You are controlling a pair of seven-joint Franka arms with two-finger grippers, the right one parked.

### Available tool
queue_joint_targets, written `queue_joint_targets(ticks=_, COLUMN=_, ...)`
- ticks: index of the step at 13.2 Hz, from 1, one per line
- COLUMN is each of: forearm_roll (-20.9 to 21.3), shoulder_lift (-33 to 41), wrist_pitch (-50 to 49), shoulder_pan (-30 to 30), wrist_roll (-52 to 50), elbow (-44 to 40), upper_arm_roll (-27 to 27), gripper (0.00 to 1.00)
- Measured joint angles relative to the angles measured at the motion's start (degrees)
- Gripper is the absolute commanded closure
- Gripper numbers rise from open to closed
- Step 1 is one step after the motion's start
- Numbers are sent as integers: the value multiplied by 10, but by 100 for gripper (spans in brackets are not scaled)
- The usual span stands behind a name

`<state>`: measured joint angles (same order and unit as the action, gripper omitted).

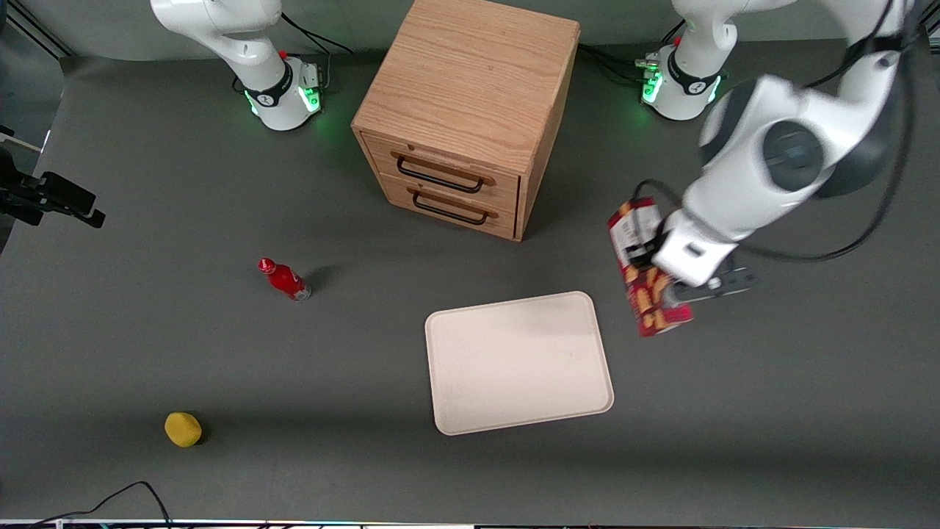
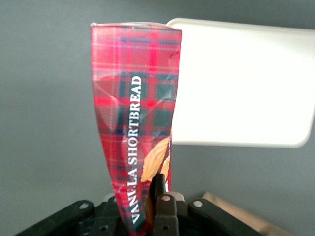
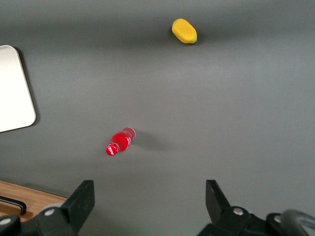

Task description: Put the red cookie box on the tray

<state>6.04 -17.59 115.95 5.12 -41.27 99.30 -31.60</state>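
Observation:
The red cookie box (image 1: 648, 297), slim and tartan-patterned with tan cookie pictures and a white panel at one end, is held in my gripper (image 1: 659, 278), which is shut on its middle. In the left wrist view the box (image 2: 133, 123) runs away from the camera, squeezed between the fingers (image 2: 158, 186), and its sides are slightly dented. It hangs over the grey table just off the edge of the tray (image 1: 518, 364), on the side toward the working arm's end. The cream-white tray (image 2: 246, 83) lies flat with nothing on it.
A wooden two-drawer cabinet (image 1: 470, 110) stands farther from the front camera than the tray. A small red bottle (image 1: 285, 280) and a yellow object (image 1: 183, 429) lie toward the parked arm's end of the table.

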Motion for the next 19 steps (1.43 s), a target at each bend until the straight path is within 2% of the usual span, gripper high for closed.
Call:
queue_joint_targets(ticks=2, forearm_roll=122, shoulder_lift=-106, wrist_pitch=93, shoulder_pan=-8, wrist_roll=-109, elbow=0, upper_arm_roll=-24, gripper=100)
queue_joint_targets(ticks=3, forearm_roll=168, shoulder_lift=-154, wrist_pitch=133, shoulder_pan=-8, wrist_roll=-146, elbow=-1, upper_arm_roll=-25, gripper=100)
queue_joint_targets(ticks=5, forearm_roll=228, shoulder_lift=-219, wrist_pitch=192, shoulder_pan=-5, wrist_roll=-189, elbow=-6, upper_arm_roll=-25, gripper=100)
queue_joint_targets(ticks=6, forearm_roll=250, shoulder_lift=-237, wrist_pitch=210, shoulder_pan=-5, wrist_roll=-199, elbow=-9, upper_arm_roll=-25, gripper=24)
queue_joint_targets(ticks=7, forearm_roll=266, shoulder_lift=-244, wrist_pitch=216, shoulder_pan=-4, wrist_roll=-203, elbow=-12, upper_arm_roll=-26, gripper=0)
queue_joint_targets(ticks=9, forearm_roll=282, shoulder_lift=-246, wrist_pitch=219, shoulder_pan=-4, wrist_roll=-207, elbow=-16, upper_arm_roll=-26, gripper=0)
queue_joint_targets(ticks=13, forearm_roll=269, shoulder_lift=-217, wrist_pitch=166, shoulder_pan=5, wrist_roll=-200, elbow=-38, upper_arm_roll=-31, gripper=0)
queue_joint_targets(ticks=14, forearm_roll=239, shoulder_lift=-193, wrist_pitch=135, shoulder_pan=6, wrist_roll=-172, elbow=-43, upper_arm_roll=-32, gripper=0)
queue_joint_targets(ticks=16, forearm_roll=147, shoulder_lift=-127, wrist_pitch=31, shoulder_pan=9, wrist_roll=-74, elbow=-58, upper_arm_roll=-28, gripper=0)
queue_joint_targets(ticks=19, forearm_roll=27, shoulder_lift=-18, wrist_pitch=-154, shoulder_pan=14, wrist_roll=91, elbow=-100, upper_arm_roll=33, gripper=0)
